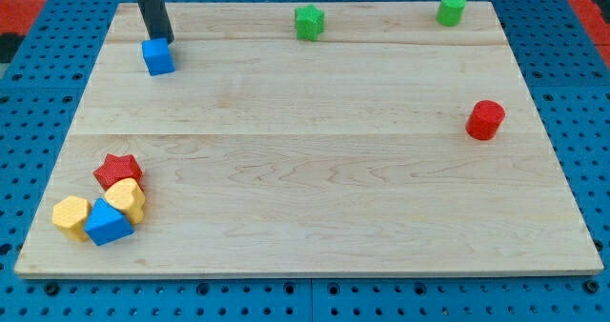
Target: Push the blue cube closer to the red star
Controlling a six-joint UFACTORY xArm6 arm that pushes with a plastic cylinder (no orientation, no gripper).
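Observation:
The blue cube [158, 56] sits near the board's top left corner. My tip [160, 38] stands just above it in the view, touching or almost touching its top edge. The red star [118, 170] lies at the lower left, far below the cube. It belongs to a tight cluster with a yellow heart-like block [127, 198], a yellow hexagon-like block [71, 215] and a blue block of unclear shape [107, 224].
A green star [309, 22] lies at the top middle. A green cylinder [451, 9] stands at the top right. A red cylinder [485, 120] stands at the right. The wooden board [315, 170] rests on a blue pegboard.

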